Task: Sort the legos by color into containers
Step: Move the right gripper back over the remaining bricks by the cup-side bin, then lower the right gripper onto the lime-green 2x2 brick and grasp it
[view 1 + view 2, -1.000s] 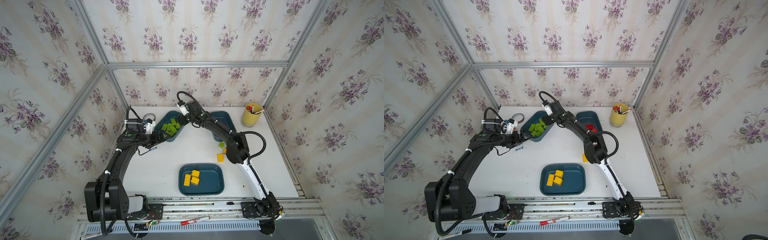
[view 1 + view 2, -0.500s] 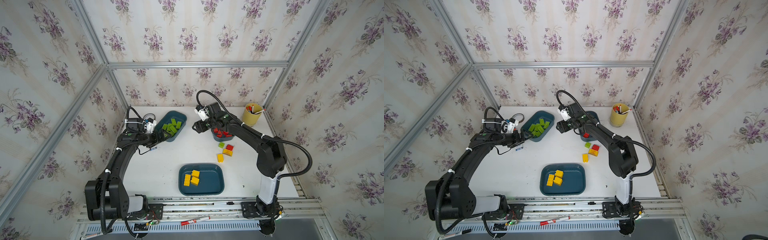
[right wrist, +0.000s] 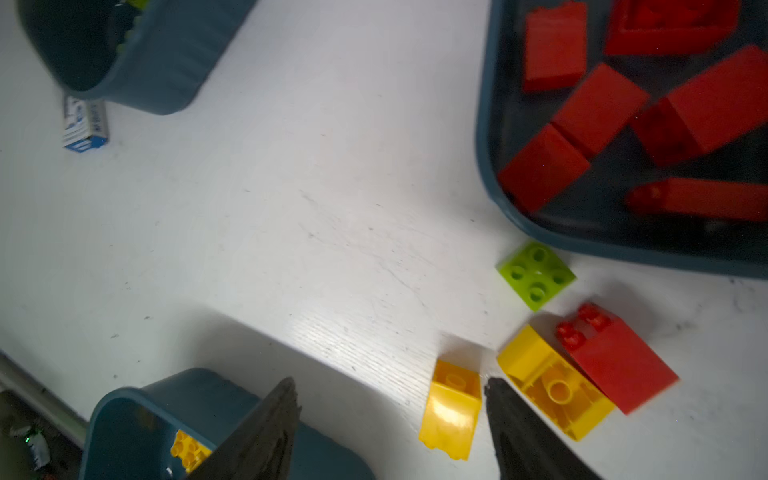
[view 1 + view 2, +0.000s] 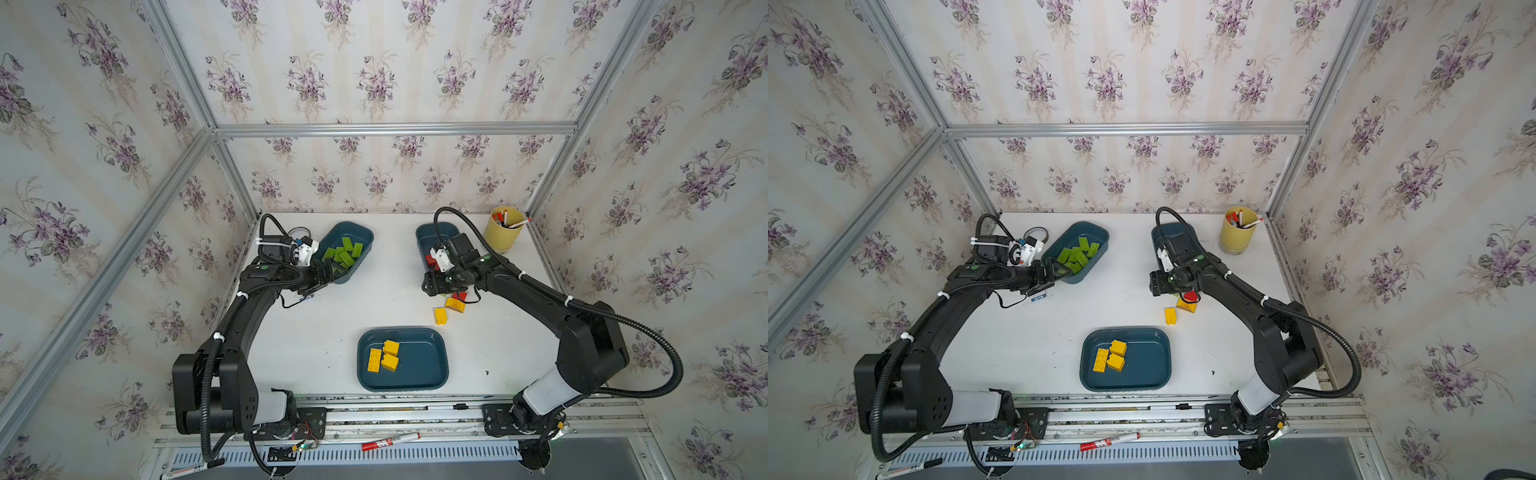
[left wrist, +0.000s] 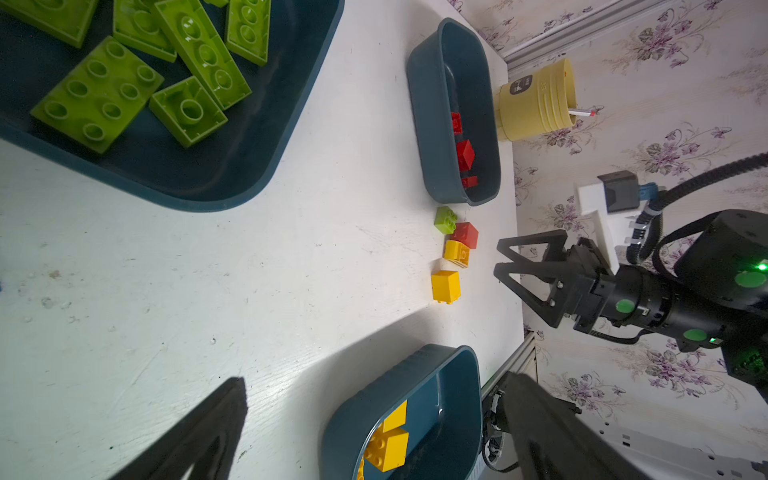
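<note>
Four legos lay loose on the white table (image 4: 332, 332) just outside the near end of the red tray (image 4: 424, 239): a lime brick (image 3: 536, 276), a red brick (image 3: 619, 361) touching an upturned yellow brick (image 3: 552, 382), and a lone yellow brick (image 3: 451, 409) slightly apart. The others sat sorted (green ones in the green tray (image 4: 368, 237) at far left, three yellow in the yellow tray (image 4: 428, 365) nearest the rail). The right gripper (image 3: 390, 388) hovered beside the loose cluster, its fingers partly spread and empty, the lone yellow brick showing below between them. The left gripper (image 4: 328, 272) hung at the green tray's near edge, fingers spread wide, gripping nothing.
</note>
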You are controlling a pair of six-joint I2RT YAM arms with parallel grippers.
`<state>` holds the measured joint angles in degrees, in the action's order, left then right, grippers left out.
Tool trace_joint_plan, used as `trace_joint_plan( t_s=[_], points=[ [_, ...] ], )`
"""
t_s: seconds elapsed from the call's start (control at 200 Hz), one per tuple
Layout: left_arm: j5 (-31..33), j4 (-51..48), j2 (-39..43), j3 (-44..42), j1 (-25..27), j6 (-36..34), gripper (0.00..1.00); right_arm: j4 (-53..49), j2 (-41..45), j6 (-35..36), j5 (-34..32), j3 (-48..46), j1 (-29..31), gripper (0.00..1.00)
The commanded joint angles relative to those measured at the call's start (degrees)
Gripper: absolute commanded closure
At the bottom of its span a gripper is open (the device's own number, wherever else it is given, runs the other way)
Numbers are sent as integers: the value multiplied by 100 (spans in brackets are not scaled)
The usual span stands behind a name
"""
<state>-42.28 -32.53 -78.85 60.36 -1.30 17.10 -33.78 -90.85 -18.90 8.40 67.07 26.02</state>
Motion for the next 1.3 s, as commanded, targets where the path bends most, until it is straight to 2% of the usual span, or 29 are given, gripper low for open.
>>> trace_joint_plan(
  t_s=[0.0, 0.145, 0.29, 0.5, 0.725, 1.294],
  points=[
    [-66, 98, -48, 53, 38, 4, 1, 71, 85, -896, -474, -260, -59, 26],
    [-67, 98, -87, 97, 73, 13, 1, 463, -49, -1556, -698, -495, -63, 29],
    [-43, 98, -96, 101, 95, 12, 1, 652, -332, -1929, -1142, -475, -71, 30],
    [-19, 98, -102, 94, 104, -5, 1, 969, -756, -2391, -1350, -324, -58, 32],
    [-9, 98, -140, 100, 112, -30, 1, 1396, -1144, -2483, -1628, -216, -62, 36],
    [-7, 98, -131, 46, 112, -93, 1, 1383, -1664, -2556, -2279, -98, -1, 43]
  ],
)
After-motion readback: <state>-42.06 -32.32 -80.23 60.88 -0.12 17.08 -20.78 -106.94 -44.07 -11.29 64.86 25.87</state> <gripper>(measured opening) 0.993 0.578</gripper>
